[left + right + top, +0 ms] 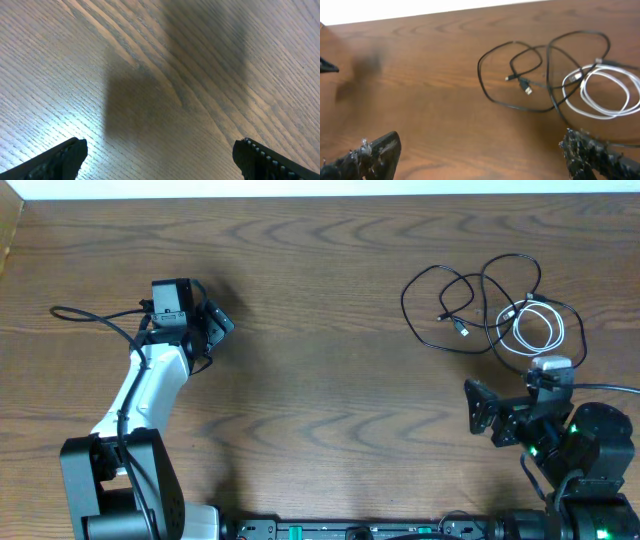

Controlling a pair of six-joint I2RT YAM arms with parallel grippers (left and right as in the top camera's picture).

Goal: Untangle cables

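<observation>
Left gripper [160, 146] and right gripper [480, 140]: both spread wide, empty. Long thin black cord [480, 75] lies tangled with the shorter coiled white cord [582, 95], just beyond your right gripper. Likely light, limp, slippery; pinch the black cord's free outer loop.

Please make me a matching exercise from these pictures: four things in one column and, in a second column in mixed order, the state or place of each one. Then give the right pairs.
Things:
1. black cable
2. white cable
3. left gripper
4. right gripper

States or places:
A. open, over a bare part of the table, far from both cables
B. wound in a small ring
C. spread in wide loose loops, crossing the other cable
D. open, near the cables, touching neither

Right pairs: 1-C, 2-B, 3-A, 4-D.
</observation>
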